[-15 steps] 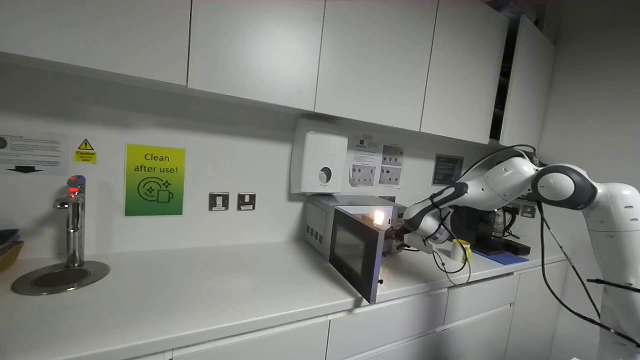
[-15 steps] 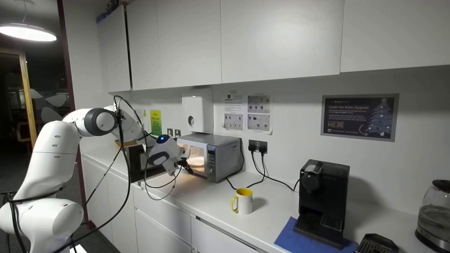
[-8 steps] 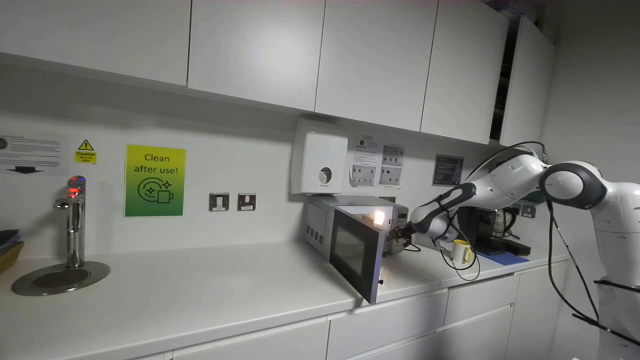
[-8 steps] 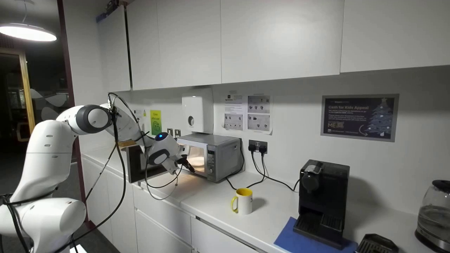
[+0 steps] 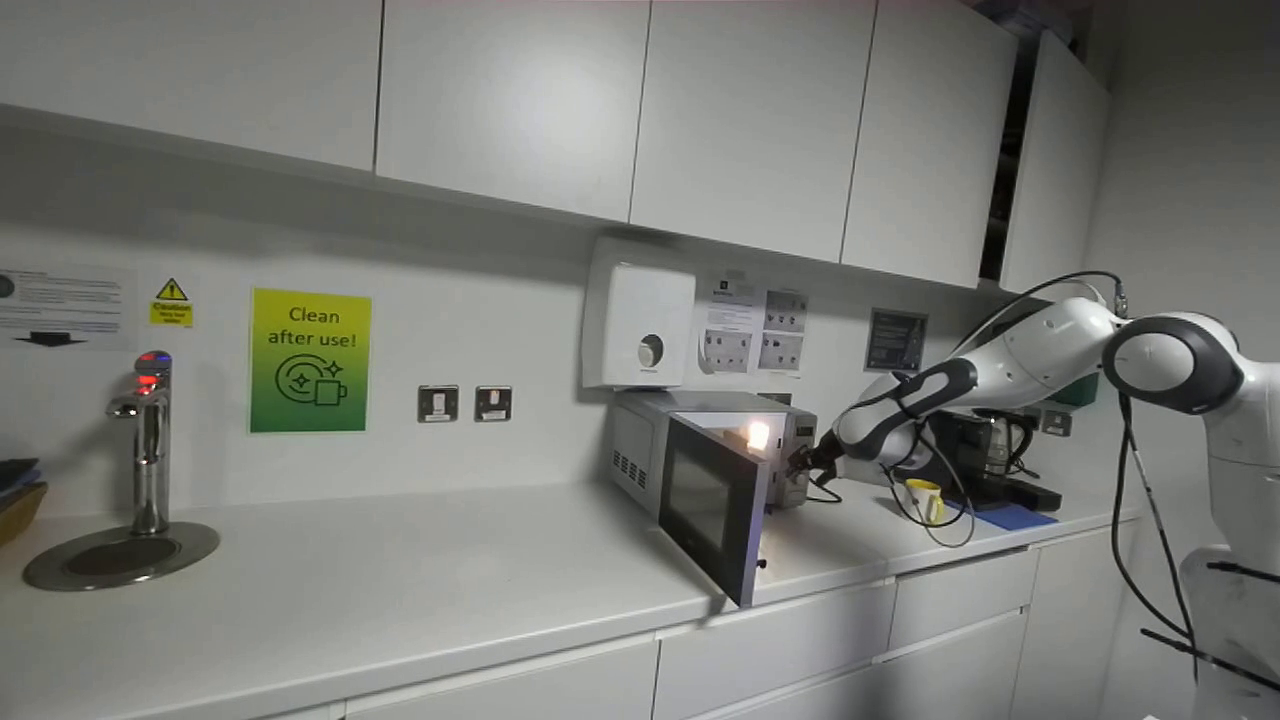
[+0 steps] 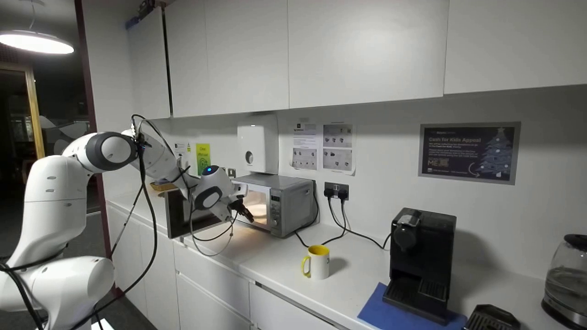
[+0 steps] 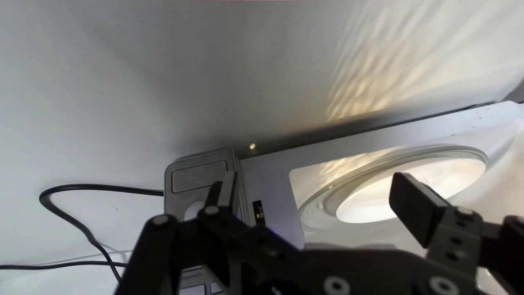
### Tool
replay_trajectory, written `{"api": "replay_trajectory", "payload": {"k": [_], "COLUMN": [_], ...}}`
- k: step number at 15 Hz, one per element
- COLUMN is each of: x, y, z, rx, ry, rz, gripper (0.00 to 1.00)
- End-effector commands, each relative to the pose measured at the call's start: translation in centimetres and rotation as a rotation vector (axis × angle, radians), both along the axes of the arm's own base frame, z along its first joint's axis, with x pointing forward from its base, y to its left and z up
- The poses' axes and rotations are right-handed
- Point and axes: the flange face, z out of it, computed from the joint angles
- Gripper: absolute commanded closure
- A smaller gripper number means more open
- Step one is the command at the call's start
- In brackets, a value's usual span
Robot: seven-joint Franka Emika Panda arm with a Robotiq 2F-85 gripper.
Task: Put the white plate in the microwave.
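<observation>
**White plate (image 7: 440,176) rested inside open microwave (image 6: 296,206), tool (image 7: 314,184) empty**

In an exterior view, the door (image 5: 710,510) was seen swung out on the left, presumably to free the way in; the tool was placed to its right, the plate hidden.

In an exterior view, the lit cavity (image 6: 255,198) was shown beyond the tool, a pale form (image 6: 259,211), probably the plate, inside; the grip could not be judged.

Only in the wrist view was the plate clearly seen, on the glass turntable (image 7: 317,215). The tool was spread wide with nothing held, probably so the plate could rest free.
</observation>
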Motion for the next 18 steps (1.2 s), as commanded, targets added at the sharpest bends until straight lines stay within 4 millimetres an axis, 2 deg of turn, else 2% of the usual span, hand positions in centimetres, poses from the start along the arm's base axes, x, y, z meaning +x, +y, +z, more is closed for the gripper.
{"api": "replay_trajectory", "payload": {"k": [1,14,18], "x": [-1.6,-3.7,-5.2], "y": [-0.6,-0.4,0.4], "z": [1.9,9.9,11.1], "rx": [0.008,-0.014,0.016], "ry": [0.057,0.148,0.220], "rz": [0.008,-0.069,-0.056], "gripper": [0.00,0.00,0.00]}}
